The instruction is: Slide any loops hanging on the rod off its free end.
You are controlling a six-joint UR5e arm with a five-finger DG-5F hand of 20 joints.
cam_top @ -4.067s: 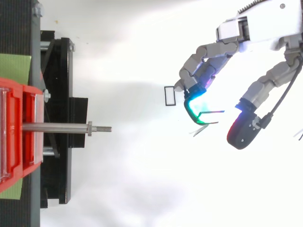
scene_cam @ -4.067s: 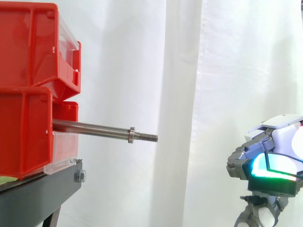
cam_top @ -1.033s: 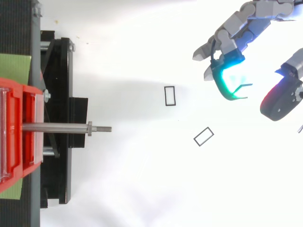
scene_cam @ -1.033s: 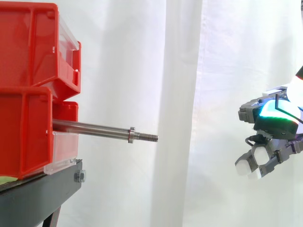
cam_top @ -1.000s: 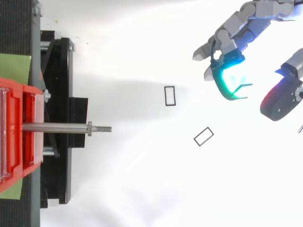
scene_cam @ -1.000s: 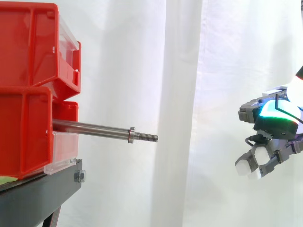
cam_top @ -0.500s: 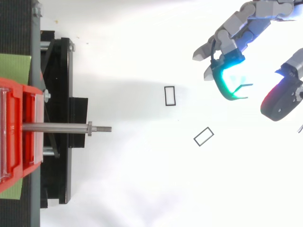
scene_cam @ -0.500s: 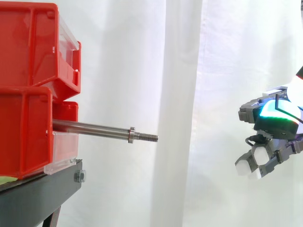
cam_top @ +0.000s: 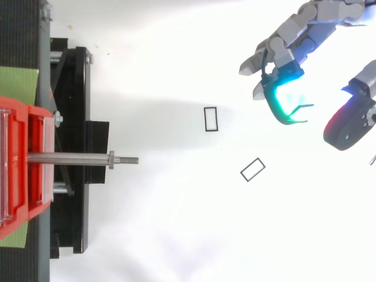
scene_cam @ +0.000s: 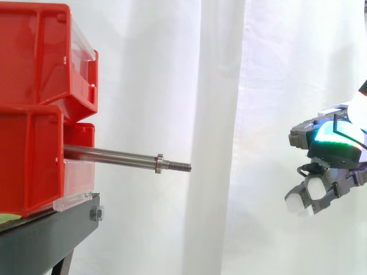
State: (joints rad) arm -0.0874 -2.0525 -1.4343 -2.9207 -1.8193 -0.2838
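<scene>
**Well to the right of the rod, my hand hangs open**

Side view: red bins (scene_cam: pixel 34 103) are stacked on a black stand (scene_cam: pixel 51 235) at the left. A steel rod (scene_cam: pixel 112 155) sticks out from the lower bin towards the right and ends in a collar and a threaded tip. My hand (scene_cam: pixel 331 150) is at the right edge, about level with the rod and well apart from its tip.

Top view: my hand (cam_top: pixel 305 29) is in the upper right corner. Its fingers are loosely bent, the thumb is spread wide, and it holds nothing. One fingertip (cam_top: pixel 285 97) glows green. Two black rectangular loops lie on the white surface (cam_top: pixel 176 235) between rod and hand. The upright loop (cam_top: pixel 210 119) and the tilted loop (cam_top: pixel 252 170) are apart from each other and from the rod's free end.
</scene>
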